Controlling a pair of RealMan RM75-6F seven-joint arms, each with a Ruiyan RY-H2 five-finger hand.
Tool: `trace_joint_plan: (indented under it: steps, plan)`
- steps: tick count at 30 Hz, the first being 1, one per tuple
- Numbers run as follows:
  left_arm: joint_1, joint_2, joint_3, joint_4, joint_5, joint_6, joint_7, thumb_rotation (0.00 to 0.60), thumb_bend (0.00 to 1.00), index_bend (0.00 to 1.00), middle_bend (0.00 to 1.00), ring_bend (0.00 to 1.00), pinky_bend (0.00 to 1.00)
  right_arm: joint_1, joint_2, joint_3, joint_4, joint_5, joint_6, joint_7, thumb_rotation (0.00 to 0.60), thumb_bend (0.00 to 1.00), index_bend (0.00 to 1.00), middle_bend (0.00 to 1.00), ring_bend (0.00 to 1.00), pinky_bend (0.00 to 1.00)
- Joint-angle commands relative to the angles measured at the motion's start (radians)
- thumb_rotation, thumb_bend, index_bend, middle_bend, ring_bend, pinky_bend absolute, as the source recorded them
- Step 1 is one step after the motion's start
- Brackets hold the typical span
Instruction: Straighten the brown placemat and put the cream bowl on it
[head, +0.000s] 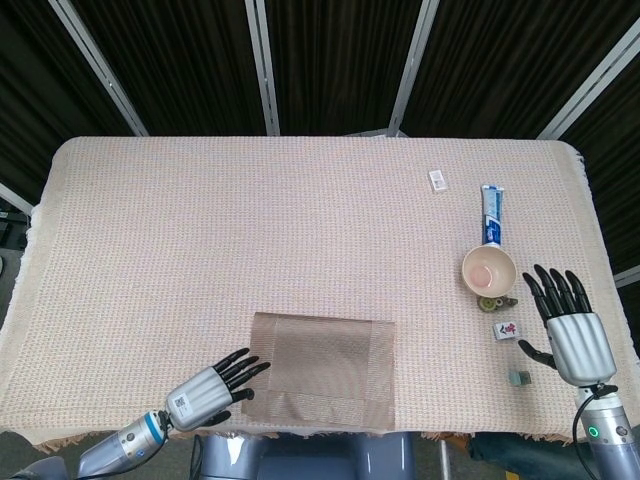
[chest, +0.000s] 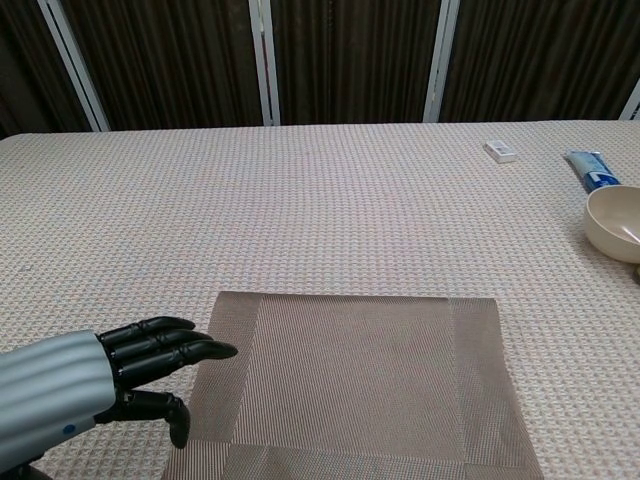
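while the left hand (head: 215, 386) reaches spread-fingered over the brown placemat (head: 322, 371) edge, the right hand (head: 570, 333) hovers empty, fingers apart.

Left hand (head: 208, 387): ribbed silver-grey back, black fingers, a small square code sticker, a blue ring at the wrist. Right hand (head: 570, 327): the same silver back and black fingers; green light on its grey forearm.

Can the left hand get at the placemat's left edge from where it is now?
Probably yes. The left hand is open, its fingertips already at the brown placemat's left border, and nothing lies between them.
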Motion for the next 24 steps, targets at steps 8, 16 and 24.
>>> trace_joint_plan:
  steps: [8,16,24]
  plan:
    - [-0.002,-0.063,0.018,0.073,-0.022,0.014,-0.016,0.6,0.27,0.4,0.0,0.0,0.0,-0.001,0.006,0.009,0.0,-0.005,-0.007,0.01,0.6,0.0,0.0,0.0,0.0,0.0]
    - [-0.012,-0.091,0.021,0.092,-0.03,0.008,-0.012,0.6,0.29,0.43,0.0,0.0,0.0,-0.004,0.008,0.014,0.005,-0.009,-0.005,0.016,0.6,0.0,0.0,0.0,0.0,0.0]
    - [-0.018,-0.108,0.028,0.101,-0.043,-0.002,-0.009,0.6,0.36,0.47,0.0,0.0,0.0,-0.007,0.008,0.019,0.01,-0.009,-0.005,0.02,0.6,0.0,0.0,0.0,0.0,0.0]
